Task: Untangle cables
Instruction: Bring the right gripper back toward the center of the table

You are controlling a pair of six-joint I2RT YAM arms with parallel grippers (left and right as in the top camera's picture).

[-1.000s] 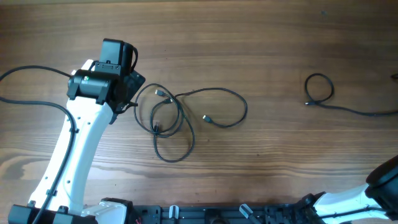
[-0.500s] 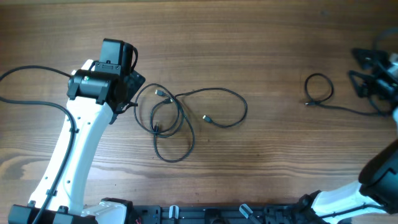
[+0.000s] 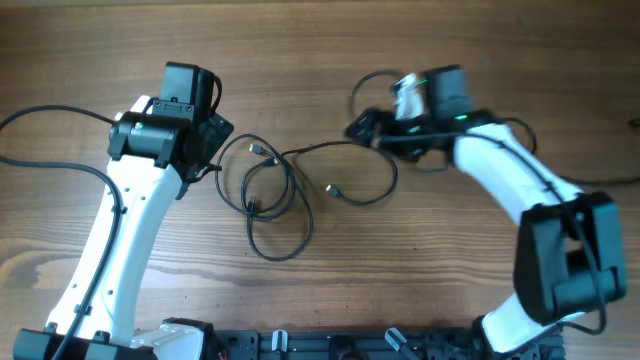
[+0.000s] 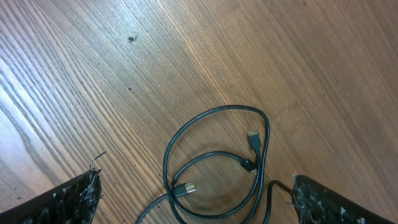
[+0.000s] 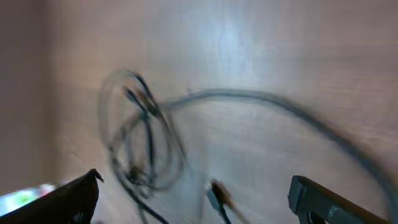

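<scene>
Left gripper [image 4: 197, 186] hangs over the cables [image 3: 270, 190] with its fingers [image 4: 81, 196] spread wide. Only their dark tips show, at the bottom corners of its wrist view, and from overhead the arm's own body hides them. Right gripper [image 5: 193, 186] is likewise wide apart and holds nothing, above the far end of the long loop. Its wrist view is smeared, so the loops and a plug [image 5: 217, 196] are mere streaks. The cables lie tangled on the table [image 3: 430, 260], left of centre: overlapping rings plus one wider loop, bare wood all around, the front edge well apart
</scene>
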